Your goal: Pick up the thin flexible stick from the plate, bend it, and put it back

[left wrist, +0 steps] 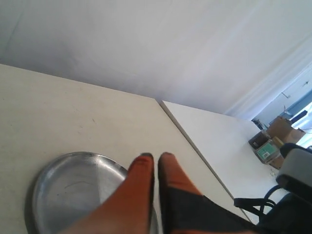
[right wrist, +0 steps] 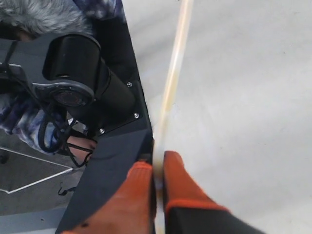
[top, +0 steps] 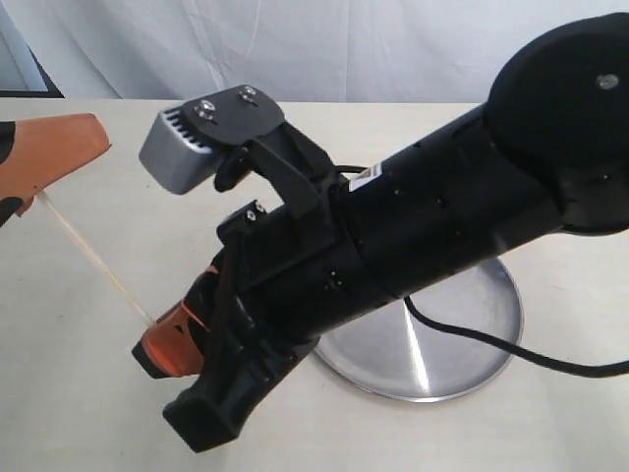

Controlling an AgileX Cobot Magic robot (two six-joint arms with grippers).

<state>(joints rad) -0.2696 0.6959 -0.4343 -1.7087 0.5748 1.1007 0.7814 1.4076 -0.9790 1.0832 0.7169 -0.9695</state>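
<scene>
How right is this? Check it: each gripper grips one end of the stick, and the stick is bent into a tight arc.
Wrong on the bend. The thin flexible stick runs straight between the left gripper and the right gripper, as the exterior view shows. The rest stands: each gripper grips one end.

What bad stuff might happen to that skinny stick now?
1. The thin flexible stick is pinched at both ends, by the left gripper and the right gripper. It is very thin, so bending too hard might snap it.
2. It hangs over the table, beside the plate, so if an end slips out it would likely land off the plate.
</scene>
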